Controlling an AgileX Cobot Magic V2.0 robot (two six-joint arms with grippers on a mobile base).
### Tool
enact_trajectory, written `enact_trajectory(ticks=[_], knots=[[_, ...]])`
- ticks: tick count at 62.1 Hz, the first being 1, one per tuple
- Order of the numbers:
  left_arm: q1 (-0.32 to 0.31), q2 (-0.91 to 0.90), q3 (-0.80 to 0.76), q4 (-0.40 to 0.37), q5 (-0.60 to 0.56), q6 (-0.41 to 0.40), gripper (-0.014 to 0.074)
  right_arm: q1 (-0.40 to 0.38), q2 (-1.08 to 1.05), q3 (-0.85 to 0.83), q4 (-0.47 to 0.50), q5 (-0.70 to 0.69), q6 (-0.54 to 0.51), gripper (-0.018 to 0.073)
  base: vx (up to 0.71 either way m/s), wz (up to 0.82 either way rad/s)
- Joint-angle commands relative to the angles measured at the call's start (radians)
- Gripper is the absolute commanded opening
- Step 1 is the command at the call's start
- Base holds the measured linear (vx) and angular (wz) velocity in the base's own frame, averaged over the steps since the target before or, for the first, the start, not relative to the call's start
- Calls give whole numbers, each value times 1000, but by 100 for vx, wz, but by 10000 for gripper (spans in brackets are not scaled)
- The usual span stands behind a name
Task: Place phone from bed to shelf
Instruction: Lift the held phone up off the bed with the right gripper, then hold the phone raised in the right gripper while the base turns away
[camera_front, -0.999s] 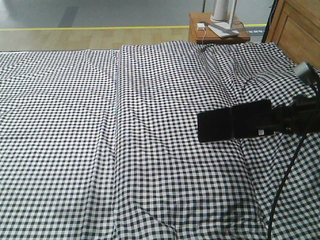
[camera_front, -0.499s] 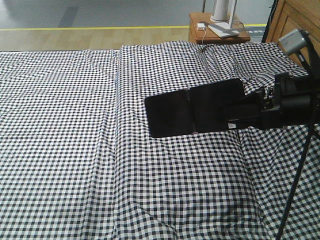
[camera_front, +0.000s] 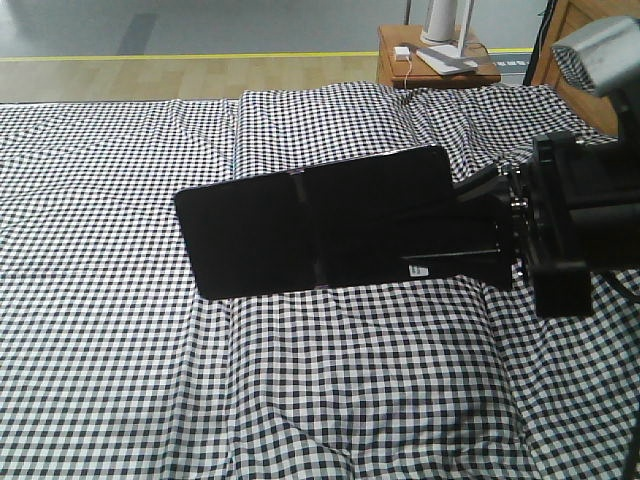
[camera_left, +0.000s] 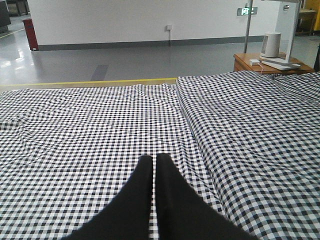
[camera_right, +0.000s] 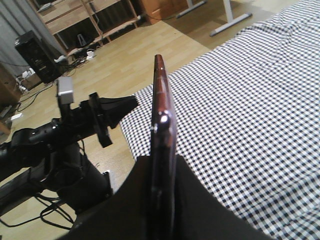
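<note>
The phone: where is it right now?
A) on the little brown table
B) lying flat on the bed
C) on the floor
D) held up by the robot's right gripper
D: the right gripper is pinching one edge of the phone and holding it up off the checked bed.

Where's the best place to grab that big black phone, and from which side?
Best guess: pinch the phone by its right short edge, coming from the right, one of the fingers on each flat face. It is a thin wide slab, and the right gripper is shut on exactly that edge above the bed.
</note>
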Motion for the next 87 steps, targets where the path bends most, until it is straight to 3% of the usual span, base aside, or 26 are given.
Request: enact_trajectory(ticks=[1, 87], knots=[[-8, -6, 7, -9, -73, 0, 1, 16, -43, -28, 101, 74, -2, -2, 0, 0], [-8, -6, 7, -9, -73, 0, 1, 16, -65, -28, 99, 73, -2, -2, 0, 0]])
